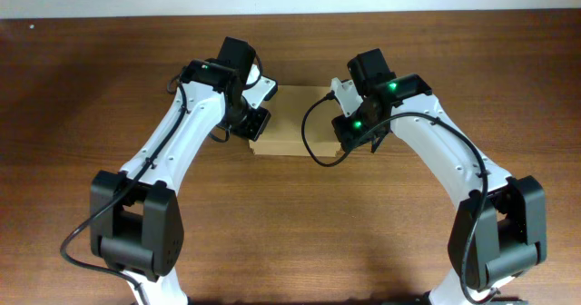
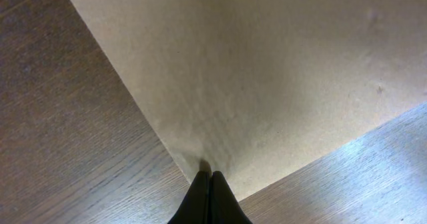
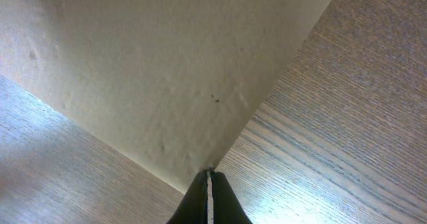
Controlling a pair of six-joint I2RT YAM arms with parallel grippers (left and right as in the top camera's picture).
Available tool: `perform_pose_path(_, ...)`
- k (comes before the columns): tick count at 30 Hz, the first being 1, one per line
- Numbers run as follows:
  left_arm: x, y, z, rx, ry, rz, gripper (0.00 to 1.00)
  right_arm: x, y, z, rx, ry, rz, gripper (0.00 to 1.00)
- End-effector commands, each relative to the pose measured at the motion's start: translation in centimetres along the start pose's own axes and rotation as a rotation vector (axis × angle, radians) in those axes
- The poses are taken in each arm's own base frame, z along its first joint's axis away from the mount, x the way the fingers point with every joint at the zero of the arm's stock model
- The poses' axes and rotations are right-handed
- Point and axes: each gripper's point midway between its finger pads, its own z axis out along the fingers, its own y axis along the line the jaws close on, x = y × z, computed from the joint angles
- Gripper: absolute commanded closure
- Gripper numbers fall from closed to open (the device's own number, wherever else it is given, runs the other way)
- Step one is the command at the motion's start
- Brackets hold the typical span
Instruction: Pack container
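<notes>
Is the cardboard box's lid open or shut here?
Shut: the small tan cardboard box shows one flat unbroken top, no raised flap visible.

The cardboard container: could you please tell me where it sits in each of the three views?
Overhead: the container lies at upper centre of the picture.
Left wrist: it fills the top and right, a corner pointing at the shut left gripper.
Right wrist: it fills the top and left, a corner pointing at the shut right gripper.
Shared landmark: the wood-grain table around it.
</notes>
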Motion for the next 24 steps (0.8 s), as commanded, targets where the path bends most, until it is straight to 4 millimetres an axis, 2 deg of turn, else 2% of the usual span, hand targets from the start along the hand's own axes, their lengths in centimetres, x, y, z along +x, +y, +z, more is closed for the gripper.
perform_pose_path(1, -1.1, -0.1, -0.9, 0.003, -0.036, -0.023, 0.98, -0.7, -0.1, 0.1, -0.002, -0.010, 0.001, 0.96)
perform_pose_path(5, -3.5, 1.3, -4.3, -0.086, -0.124, -0.041, 0.98, -2.5, -0.9, -2.2, 0.064, -0.069, -0.033, 0.96)
perform_pose_path(9, -6.1, 3.2, -9.6, -0.187, -0.243, -0.062, 0.98, -4.6, -2.9, -6.7, 0.218, -0.144, -0.046, 0.96)
perform_pose_path(12, -7.6, 5.1, -14.2, -0.246, -0.342, -0.105, 0.97, -6.2, -3.7, -10.3, 0.244, -0.218, -0.035, 0.96)
perform_pose_path(18, -7.0, 10.0, -19.9, -0.402, -0.416, -0.202, 0.94, -7.9, -7.0, -16.8, 0.302, -0.347, 0.042, 0.96)
perform_pose_path(21, -6.2, 11.9, -21.4, -0.428, -0.432, -0.254, 0.93, -8.2, -9.2, -20.2, 0.339, -0.410, 0.095, 0.96)
perform_pose_path(24, -5.3, 13.3, -21.8, -0.438, -0.423, -0.296, 0.93, -8.0, -10.8, -22.7, 0.368, -0.450, 0.133, 0.96)
